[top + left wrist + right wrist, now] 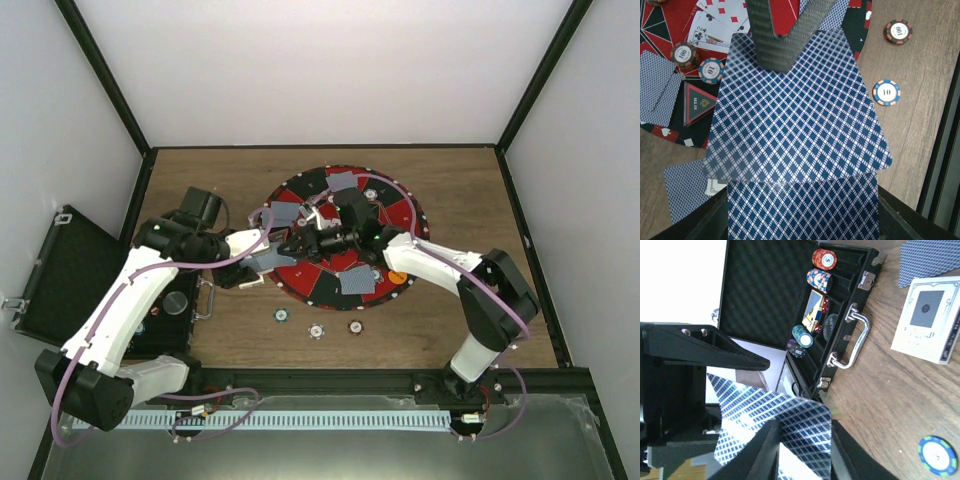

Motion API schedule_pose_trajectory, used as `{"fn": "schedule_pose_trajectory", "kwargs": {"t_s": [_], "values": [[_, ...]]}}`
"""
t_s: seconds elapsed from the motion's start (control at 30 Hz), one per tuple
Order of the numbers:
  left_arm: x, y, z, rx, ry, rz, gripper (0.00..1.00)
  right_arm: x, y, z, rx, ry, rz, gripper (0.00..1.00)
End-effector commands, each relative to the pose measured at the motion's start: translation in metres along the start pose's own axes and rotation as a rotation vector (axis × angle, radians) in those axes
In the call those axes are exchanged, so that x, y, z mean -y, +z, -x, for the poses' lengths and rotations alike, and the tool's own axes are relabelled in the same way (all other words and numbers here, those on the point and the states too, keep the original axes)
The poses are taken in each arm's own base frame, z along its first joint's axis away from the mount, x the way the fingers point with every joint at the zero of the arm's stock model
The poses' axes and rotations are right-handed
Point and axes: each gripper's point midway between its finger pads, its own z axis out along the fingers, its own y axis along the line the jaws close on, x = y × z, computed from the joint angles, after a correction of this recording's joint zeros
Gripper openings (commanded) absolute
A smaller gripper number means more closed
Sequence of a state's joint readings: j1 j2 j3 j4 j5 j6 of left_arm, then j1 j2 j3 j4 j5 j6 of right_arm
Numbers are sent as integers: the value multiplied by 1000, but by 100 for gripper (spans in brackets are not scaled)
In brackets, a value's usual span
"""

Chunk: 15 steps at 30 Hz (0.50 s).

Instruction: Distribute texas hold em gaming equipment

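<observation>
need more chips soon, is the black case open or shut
Open: the black case has its foam-lined lid swung back, chip stacks showing inside.

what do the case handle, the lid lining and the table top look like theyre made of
The case handle looks like chromed metal: bright mirror-like highlights. The lid lining looks like black foam: matte, egg-crate dimples. The table top is wood or wood-look laminate, brown streaky grain, low sheen; which, I cannot tell.

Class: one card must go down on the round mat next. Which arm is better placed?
Right. The right gripper has the top card between its fingers over the round mat; the left gripper is clamped on the deck.
</observation>
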<state>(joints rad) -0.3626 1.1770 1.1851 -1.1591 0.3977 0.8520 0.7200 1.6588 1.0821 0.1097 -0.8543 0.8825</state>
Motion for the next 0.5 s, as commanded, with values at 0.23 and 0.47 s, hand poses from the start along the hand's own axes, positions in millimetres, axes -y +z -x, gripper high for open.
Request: {"fn": "schedule_pose_trajectory", "kwargs": {"t_s": [0.23, 0.47], "values": [[3, -4, 11, 47, 23, -6, 6, -14, -35, 6, 77, 26, 31, 1], [2, -3, 9, 39, 24, -2, 6, -9, -65, 8, 121, 48, 57, 1]]}}
